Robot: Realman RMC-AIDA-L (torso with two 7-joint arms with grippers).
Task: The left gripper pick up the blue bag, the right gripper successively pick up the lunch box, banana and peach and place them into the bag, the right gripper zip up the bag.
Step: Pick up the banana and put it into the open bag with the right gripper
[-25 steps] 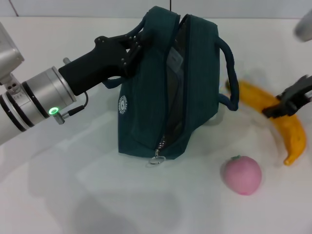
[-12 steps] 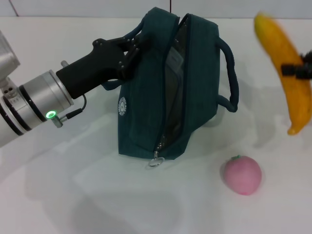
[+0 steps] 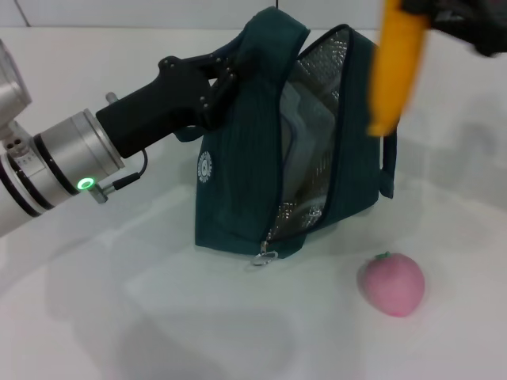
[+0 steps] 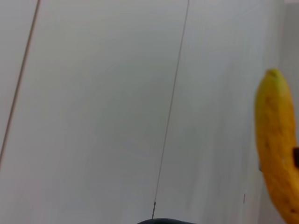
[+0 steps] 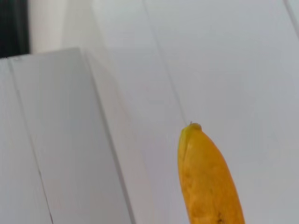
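in the head view, the left gripper (image 3: 218, 79) is pinching the top edge of the blue bag (image 3: 245, 174), keeping it standing on the white table (image 3: 119, 301) with its silver-lined mouth gaping. the lunch box (image 3: 305, 146) is sitting inside. the right gripper (image 3: 444, 9), at the upper edge, is clamping the banana (image 3: 394, 63), which is hanging to the right of the bag's opening. the peach (image 3: 392, 283) is lying on the table, near the bag.

the left wrist view is showing the banana (image 4: 276, 149) against a pale wall.

the right wrist view is showing only the banana's tip (image 5: 205, 182).
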